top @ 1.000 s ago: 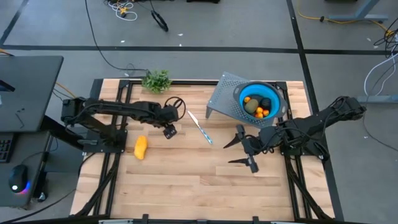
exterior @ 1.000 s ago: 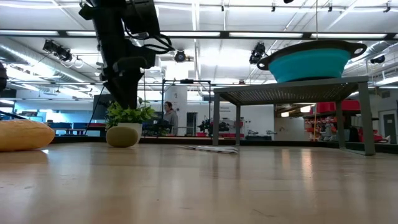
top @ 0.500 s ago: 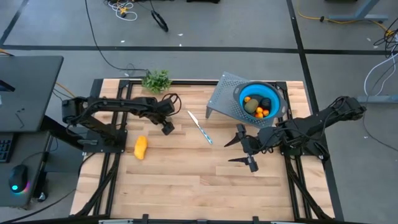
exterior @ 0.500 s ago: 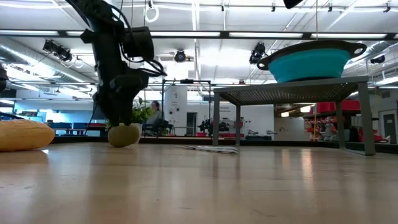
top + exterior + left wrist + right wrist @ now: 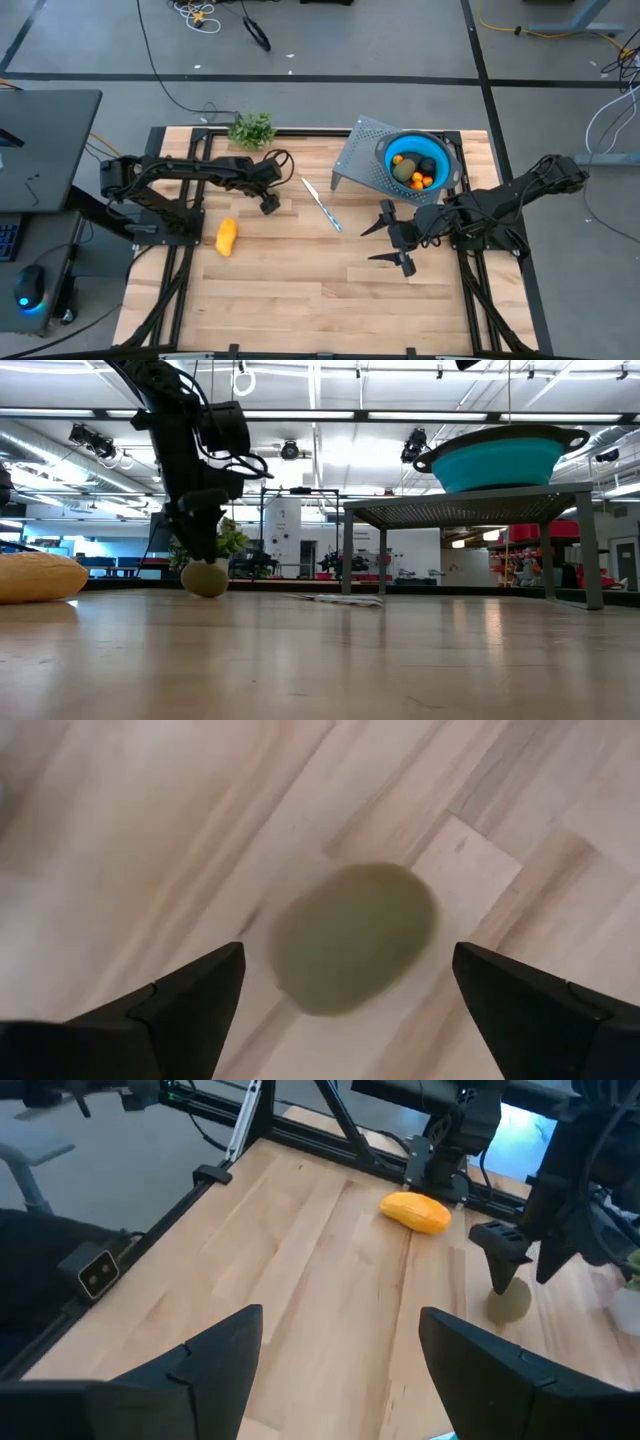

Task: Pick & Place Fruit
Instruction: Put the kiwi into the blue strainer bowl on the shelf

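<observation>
An olive-brown oval fruit (image 5: 352,935) lies on its side on the wooden table (image 5: 300,290), left of centre. My left gripper (image 5: 268,205) hangs open over it, slanting down. One finger stands on either side of the fruit, clear of it in the left wrist view. The yellow oblong fruit (image 5: 227,237) lies nearer the table's left front. Other fruit pieces sit in the blue bowl (image 5: 434,152). My right gripper (image 5: 385,240) hovers open above the table's right half, with nothing between its fingers.
The blue bowl sits on a grey perforated stand (image 5: 358,155) at the far right. A blue-handled knife (image 5: 322,205) lies near the table's middle. A leafy green sprig (image 5: 252,129) stands at the far edge. Bare wood fills the near half.
My left gripper has come down onto the level of the olive-brown fruit and now straddles it; in the last half second it has kept moving. The fruit stays on the table.
</observation>
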Robot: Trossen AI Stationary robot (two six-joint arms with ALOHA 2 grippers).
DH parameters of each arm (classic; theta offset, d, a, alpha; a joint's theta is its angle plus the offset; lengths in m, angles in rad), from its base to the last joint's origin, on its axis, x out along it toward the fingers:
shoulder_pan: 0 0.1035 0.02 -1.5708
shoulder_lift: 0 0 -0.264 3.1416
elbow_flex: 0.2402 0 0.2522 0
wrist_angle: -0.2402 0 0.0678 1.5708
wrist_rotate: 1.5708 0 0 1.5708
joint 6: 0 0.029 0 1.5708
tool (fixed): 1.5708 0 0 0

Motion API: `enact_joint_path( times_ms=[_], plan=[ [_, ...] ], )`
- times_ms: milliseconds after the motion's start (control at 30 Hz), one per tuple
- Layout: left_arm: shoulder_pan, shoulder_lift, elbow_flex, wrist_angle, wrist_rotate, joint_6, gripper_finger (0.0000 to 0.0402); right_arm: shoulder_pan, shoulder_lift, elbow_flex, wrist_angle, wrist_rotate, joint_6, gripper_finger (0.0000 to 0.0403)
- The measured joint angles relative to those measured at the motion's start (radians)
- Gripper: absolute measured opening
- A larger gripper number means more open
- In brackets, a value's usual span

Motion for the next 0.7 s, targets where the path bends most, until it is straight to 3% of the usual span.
enact_joint_path(
  times_ms=[200,400,700],
  plan=[
    [-0.015,0.0,0.0,0.048,-0.037,0.09,0.0369,-0.003,0.0,0.0,-0.037,0.0,-0.055,0.0279],
    [-0.01,0.001,0.0,0.049,0.037,0.079,0.0369,-0.004,0.0,0.0,-0.076,0.0,-0.088,0.0279],
    [-0.01,0.001,0.0,0.053,0.042,0.097,0.0369,-0.006,0.0,0.0,-0.088,0.028,-0.121,0.0279]
  ],
)
